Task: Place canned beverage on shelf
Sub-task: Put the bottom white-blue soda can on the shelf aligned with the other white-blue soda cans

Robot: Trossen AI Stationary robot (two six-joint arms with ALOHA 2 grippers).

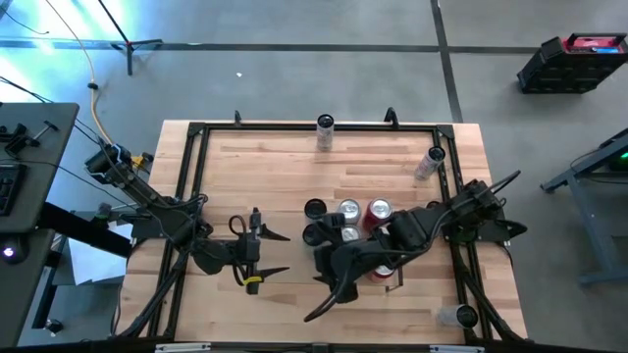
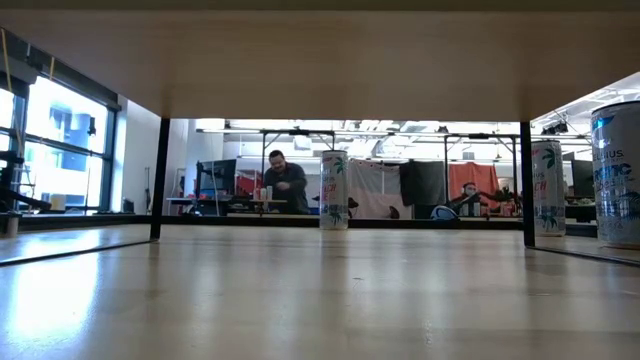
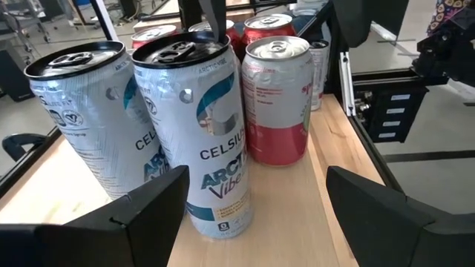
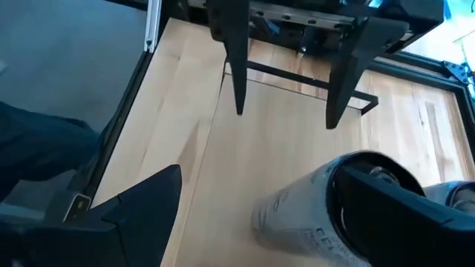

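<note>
Several cans [image 1: 349,210] stand upright in a cluster on the light-wood table top [image 1: 275,167] in the middle. Some are white with black tops, some red and white. My left gripper [image 1: 285,255] is open, level, and points toward the table's right at the cluster. In the left wrist view, the nearest white can [image 3: 200,133] stands just ahead between its fingers. My right gripper [image 1: 329,260] is open over the cluster's near left part and points toward the left gripper. In the right wrist view [image 4: 256,174], a white can [image 4: 297,211] shows beside one finger [image 4: 401,200]. A thin black rail [image 4: 297,76] crosses the wood ahead. My right gripper has one finger over the top end of the white can [image 4: 349,167], and that finger hides the place. I cannot tell whether it touches the can. My left gripper touches nothing.
A white can [image 1: 325,129] stands at the table's far edge; it also shows in the low view [image 2: 334,190]. Another can [image 1: 429,163] is at the far right and one [image 1: 461,316] at the near right. The black frame [image 1: 186,196] edges the table. People sit in the room beyond [image 2: 285,185].
</note>
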